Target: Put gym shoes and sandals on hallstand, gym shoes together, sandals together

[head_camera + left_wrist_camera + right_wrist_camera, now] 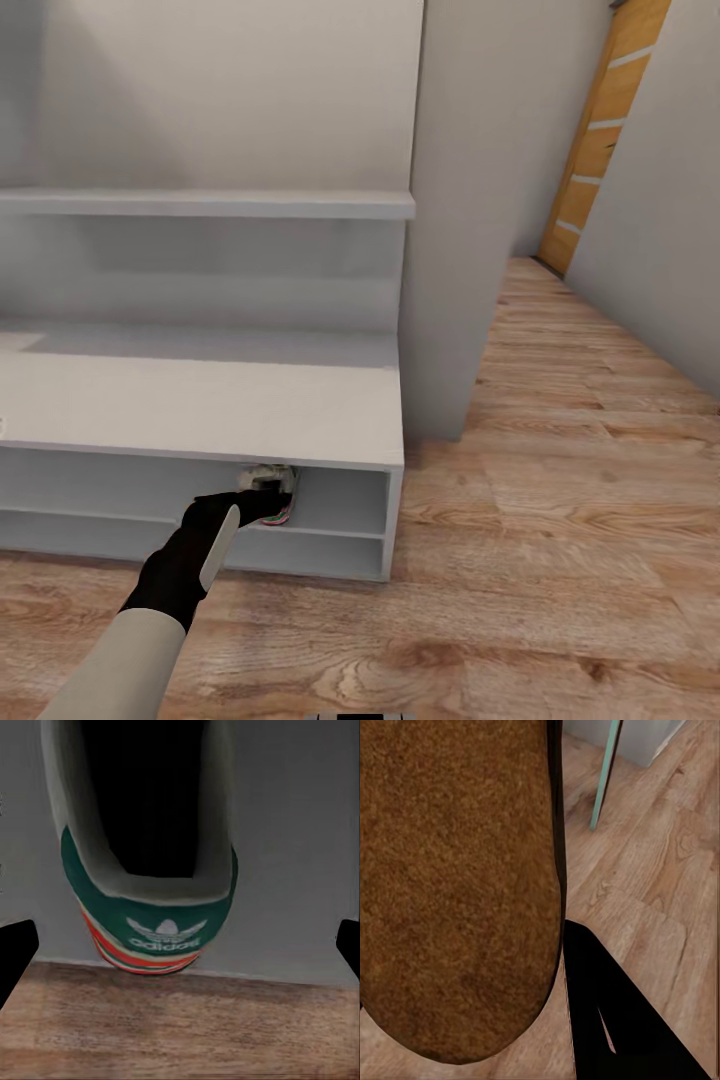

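One gym shoe [268, 489] sits in the upper open compartment of the hallstand [200, 400], under the bench near its right end. Its green heel with red-orange stripes [150, 922] faces my left gripper [180, 949]. That gripper is open, its black fingers [15, 952] spread wide on either side of the heel and apart from it. My left gripper [262, 497] reaches into the compartment's mouth. A brown sandal [457, 885] is pressed against the black finger [615, 1020] of my right gripper [559, 937], which is shut on it above the corridor floor [660, 885].
Wood plank floor [560, 560] stretches to the right of the hallstand towards an orange door [600, 130]. A grey wall pillar [460, 250] stands at the rack's right end. A thin teal leg [604, 776] and a grey unit [637, 739] lie beyond the sandal.
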Available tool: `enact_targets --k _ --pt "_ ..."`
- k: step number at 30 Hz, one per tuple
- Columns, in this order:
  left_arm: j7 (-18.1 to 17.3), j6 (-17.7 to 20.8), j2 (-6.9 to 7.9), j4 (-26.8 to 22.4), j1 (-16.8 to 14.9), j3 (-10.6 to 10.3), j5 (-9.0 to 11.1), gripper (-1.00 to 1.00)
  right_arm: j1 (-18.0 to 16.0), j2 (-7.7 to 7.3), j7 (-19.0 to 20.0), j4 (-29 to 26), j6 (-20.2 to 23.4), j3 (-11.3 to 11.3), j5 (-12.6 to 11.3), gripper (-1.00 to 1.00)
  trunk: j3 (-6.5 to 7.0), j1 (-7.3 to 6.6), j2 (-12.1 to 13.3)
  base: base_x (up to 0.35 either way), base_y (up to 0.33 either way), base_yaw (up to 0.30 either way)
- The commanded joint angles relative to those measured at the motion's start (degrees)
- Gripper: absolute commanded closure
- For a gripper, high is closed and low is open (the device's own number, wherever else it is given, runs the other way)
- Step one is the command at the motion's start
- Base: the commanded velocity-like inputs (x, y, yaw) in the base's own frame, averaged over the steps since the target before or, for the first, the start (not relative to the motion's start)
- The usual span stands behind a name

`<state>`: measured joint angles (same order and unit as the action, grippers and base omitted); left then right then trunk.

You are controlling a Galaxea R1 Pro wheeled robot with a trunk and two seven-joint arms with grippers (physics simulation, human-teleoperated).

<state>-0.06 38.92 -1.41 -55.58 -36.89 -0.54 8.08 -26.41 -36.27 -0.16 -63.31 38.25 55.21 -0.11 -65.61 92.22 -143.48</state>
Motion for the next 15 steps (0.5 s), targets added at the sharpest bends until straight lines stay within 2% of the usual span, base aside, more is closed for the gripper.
enact_targets --k 1,15 --pt "0.06 0.28 0.00 -0.06 -0.02 0.01 0.31 -1.00 -0.05 0.01 -0.28 -0.06 0.33 0.04 -0.20 1.00 -0.05 -0.03 -0.02 -0.257 0.000 0.000" --pt "0.06 0.28 0.07 -0.04 0.03 0.38 0.27 -1.00 -0.05 0.13 -0.29 -0.01 0.00 0.31 -0.26 1.00 -0.05 -0.03 -0.02 -0.334 0.000 0.000"
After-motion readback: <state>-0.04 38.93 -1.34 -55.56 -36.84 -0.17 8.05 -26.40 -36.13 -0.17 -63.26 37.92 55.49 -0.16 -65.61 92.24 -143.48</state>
